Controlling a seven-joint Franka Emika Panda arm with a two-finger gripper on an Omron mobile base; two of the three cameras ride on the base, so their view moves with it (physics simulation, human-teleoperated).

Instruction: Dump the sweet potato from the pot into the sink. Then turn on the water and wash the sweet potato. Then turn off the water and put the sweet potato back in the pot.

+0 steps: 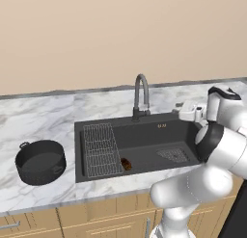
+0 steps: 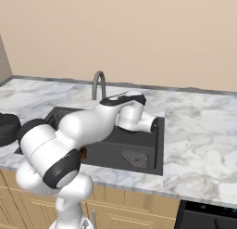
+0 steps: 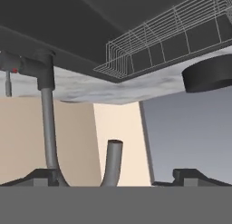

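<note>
Sweet potato (image 1: 126, 164) sits at the sink's (image 1: 144, 136) front edge beside the wire rack (image 1: 101, 150); my elbow partly hides it from the right. Gripper (image 3: 116, 180) wide apart around the faucet (image 1: 141, 95), holding nothing.

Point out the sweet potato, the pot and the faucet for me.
sweet potato (image 1: 126, 164): left base view, middle of the lump on the sink floor.
pot (image 1: 40, 161): left base view, front of its dark wall.
faucet (image 1: 141, 95): left base view, on the curved neck.

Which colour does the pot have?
The pot is dark grey, nearly black; the left base view shows it best.
</note>
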